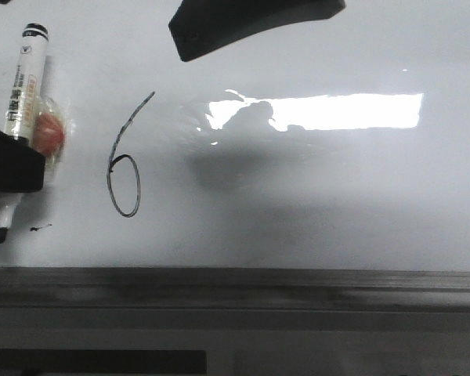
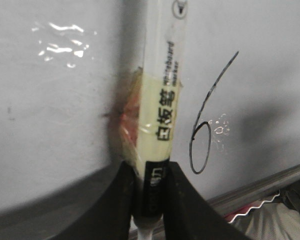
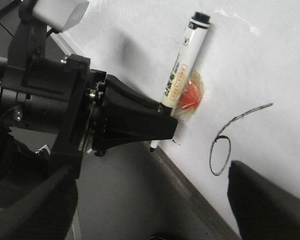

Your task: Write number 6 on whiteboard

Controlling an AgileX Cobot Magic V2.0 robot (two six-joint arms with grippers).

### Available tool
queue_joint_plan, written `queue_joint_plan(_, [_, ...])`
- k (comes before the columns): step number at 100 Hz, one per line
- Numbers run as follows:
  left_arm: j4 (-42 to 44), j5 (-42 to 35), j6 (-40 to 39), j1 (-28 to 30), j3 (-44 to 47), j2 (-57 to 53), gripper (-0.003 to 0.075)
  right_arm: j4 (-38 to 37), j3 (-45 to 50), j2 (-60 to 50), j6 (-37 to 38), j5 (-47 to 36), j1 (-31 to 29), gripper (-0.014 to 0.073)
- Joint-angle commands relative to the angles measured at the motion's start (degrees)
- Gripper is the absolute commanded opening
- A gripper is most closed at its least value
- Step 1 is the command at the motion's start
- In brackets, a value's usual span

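Looking at the whiteboard [image 1: 313,196], you find the number 6 [image 1: 124,171] already drawn on its left part: a long slanted upper stroke that runs down into a narrow oval loop, thin and black. You can see the same digit in the left wrist view [image 2: 205,125] and in the right wrist view [image 3: 225,145]. It sits above the grey ledge [image 1: 235,286] that runs along the board's lower edge, with bare board between the loop and the ledge.

Just to the left of the digit you have the marker [image 1: 22,94], white-bodied with a black cap end up and printed lettering down its side. A patch of yellowish tape with an orange-red spot [image 1: 50,133] clings to its barrel. Your left gripper [image 1: 8,168] holds the marker: its black fingers [image 2: 182,210] are closed narrow on the lower barrel, one on each side. The tip [image 1: 1,233] points down, close to the board. Whether it touches, you cannot tell. A tiny black smudge [image 1: 39,228] lies on the board just right of the tip.

A bright light reflection [image 1: 329,111] spreads across the board to the right of the digit. Your right gripper shows as a dark finger [image 1: 251,23] at the upper edge of the front view, above and right of the digit; its fingers [image 3: 265,205] stand wide apart, holding nothing.
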Motion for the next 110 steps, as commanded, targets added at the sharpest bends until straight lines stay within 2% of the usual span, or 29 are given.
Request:
queue_joint_plan(1, [-1.3, -2.2, -0.4, 0.6, -1.7, 1.0, -0.0019, 0.5, -1.6, -1.8, -0.4, -2.9, -0.2, 0.0542])
queue_joint_plan(24, [-1.3, -2.1, -0.2, 0.6, -1.8, 1.3, -0.0016, 0.5, -1.6, -1.8, -0.4, -2.9, -0.2, 0.0542])
queue_joint_plan(32, [-0.5, -2.1, 0.0, 0.6, -1.8, 1.3, 0.0024, 0.5, -1.6, -1.8, -0.4, -2.8, -0.2, 0.0542])
queue_joint_plan(40, [-0.1, -2.0, 0.0, 0.6, -1.8, 1.3, 0.0158, 0.5, -1.6, -1.8, -0.4, -2.7, -0.2, 0.0542])
queue_joint_plan(50, [-0.9, -1.6, 0.0, 0.6, -1.8, 0.8, 0.0377, 0.5, -1.6, -1.8, -0.4, -2.7, -0.2, 0.0542])
queue_joint_plan(56, [-1.7, -1.3, 0.0, 0.6, -1.8, 0.7, 0.0457, 0.5, -1.6, -1.8, -0.4, -2.7, -0.2, 0.0542])
queue_joint_plan(64, [-1.9, -0.1, 0.0, 0.6, -1.8, -0.3, 0.0508, 0.5, -1.6, -1.8, -0.4, -2.7, -0.2, 0.0541])
queue_joint_plan(70, [-1.9, 0.7, 0.0, 0.6, -1.8, -1.5, 0.0505, 0.5, -1.6, -1.9, -0.4, -2.9, -0.2, 0.0534])
queue_joint_plan(77, [-1.9, 1.6, 0.0, 0.6, -1.8, -3.4, 0.0504, 0.4, -1.6, -2.4, -0.4, -2.7, -0.2, 0.0451])
queue_joint_plan(82, [-1.9, 2.0, 0.0, 0.6, -1.8, -5.7, 0.0499, 0.2, -1.3, -3.3, -0.4, -2.7, -0.2, 0.0319])
queue_joint_plan(85, [-1.9, 2.2, 0.0, 0.6, -1.8, -6.7, 0.0483, -0.1, -0.8, -3.9, -0.4, -2.7, -0.2, 0.0195])
queue_joint_plan(90, [-1.5, 2.2, 0.0, 0.6, -1.8, -9.8, 0.0403, -0.6, 0.1, -5.4, -0.4, -3.3, -0.2, 0.0008])
queue_joint_plan(92, [-1.3, 2.4, 0.0, 0.6, -1.8, -10.6, 0.0343, -1.1, 0.6, -6.1, -0.4, -3.9, -0.2, -0.0068])
queue_joint_plan(93, [-1.2, 2.6, 0.0, 0.6, -1.8, -11.5, 0.0320, -1.2, 0.9, -6.7, -0.4, -4.1, -0.2, -0.0071])
queue_joint_plan(94, [-1.0, 2.6, 0.0, 0.6, -1.8, -12.5, 0.0244, -1.2, 1.3, -7.0, -0.4, -4.4, -0.2, -0.0064])
queue_joint_plan(96, [-0.7, 2.7, 0.0, 0.6, -1.8, -13.9, 0.0188, -1.2, 2.1, -7.9, -0.4, -5.3, -0.2, -0.0060])
queue_joint_plan(97, [-0.5, 2.7, 0.0, 0.6, -1.8, -14.4, 0.0131, -1.2, 2.4, -8.3, -0.4, -5.8, -0.2, -0.0057])
queue_joint_plan(100, [0.3, 2.7, 0.3, 0.6, -1.8, -16.5, 0.0044, -1.4, 3.6, -10.0, -0.4, -7.2, -0.2, -0.0054])
queue_joint_plan(101, [0.8, 2.6, 0.6, 0.6, -1.8, -17.5, -0.0020, -1.5, 4.2, -10.3, -0.4, -7.6, -0.2, -0.0054])
queue_joint_plan(110, [4.9, 2.2, 3.3, 0.6, -1.8, -24.1, -0.0011, -2.0, 9.4, -15.5, -0.4, -13.0, -0.2, -0.0054])
